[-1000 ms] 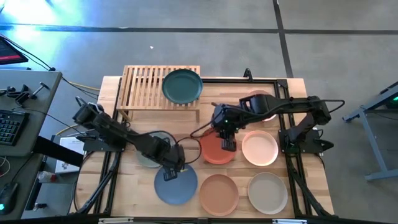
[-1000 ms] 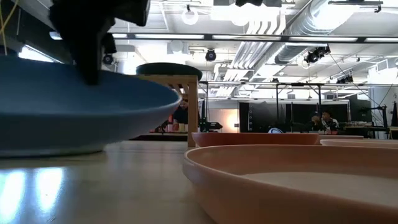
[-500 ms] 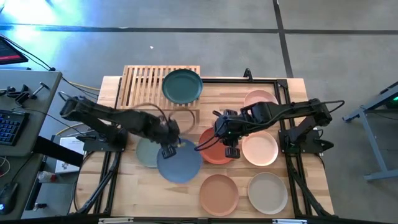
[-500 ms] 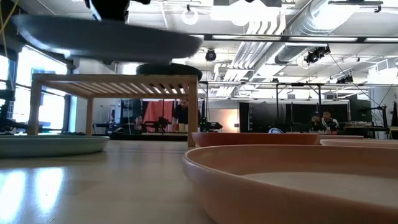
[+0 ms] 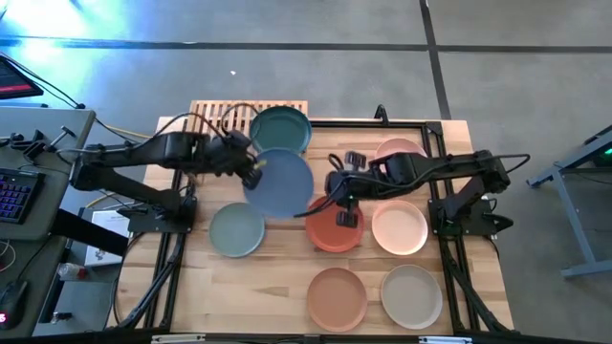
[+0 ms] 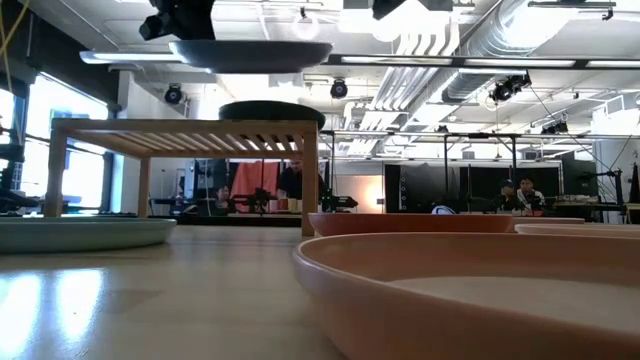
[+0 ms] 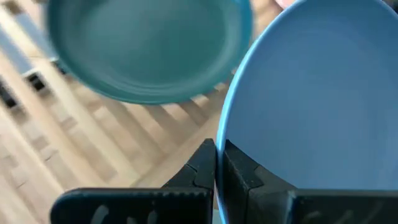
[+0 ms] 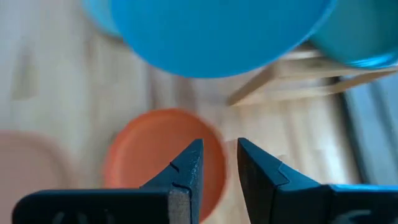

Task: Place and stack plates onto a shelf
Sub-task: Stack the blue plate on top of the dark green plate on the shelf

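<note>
Left gripper [image 5: 254, 170]: clamping the blue plate's [image 5: 279, 182] rim, now raised off the table toward the shelf [image 5: 218, 133].
Dark teal plate [image 5: 280, 130]: sitting on the shelf, stacking target.
Right gripper [image 5: 346, 212]: jaws parted, empty, rising above the terracotta plate [image 5: 328, 229].

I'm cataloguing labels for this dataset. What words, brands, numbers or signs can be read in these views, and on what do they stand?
None can be read: the plates, including the blue plate and dark teal plate, and the shelf are unmarked.
Background room in the low view: any signage is too small to read.
</note>
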